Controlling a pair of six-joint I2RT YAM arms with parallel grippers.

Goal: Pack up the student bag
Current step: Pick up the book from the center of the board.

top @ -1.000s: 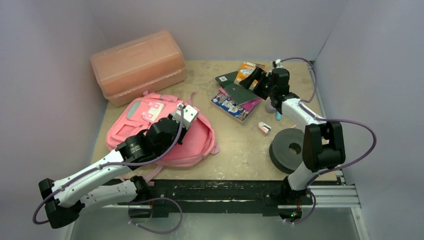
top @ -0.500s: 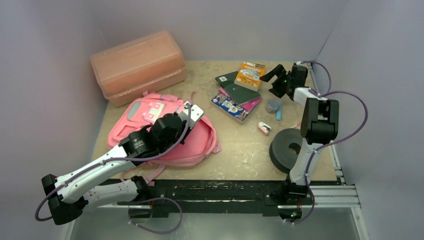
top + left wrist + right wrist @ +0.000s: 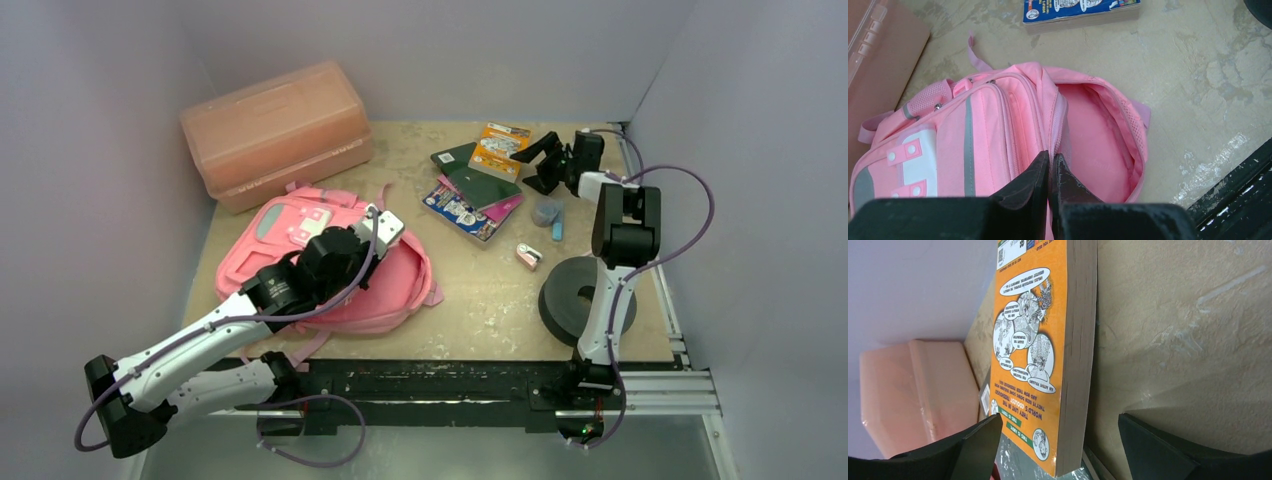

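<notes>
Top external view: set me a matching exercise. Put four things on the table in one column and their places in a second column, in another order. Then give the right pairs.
Things
1. student bag
2. plastic box
3. orange book
4. dark ring

Places
A. far left corner
B. near right corner
C. far side, just ahead of the open right gripper
D. left half, lying unzipped under the left gripper

Pairs: 1-D, 2-A, 3-C, 4-B

Pink student bag (image 3: 285, 218) just beside salmon box (image 3: 275, 130), books (image 3: 478, 187) well apart.
</notes>
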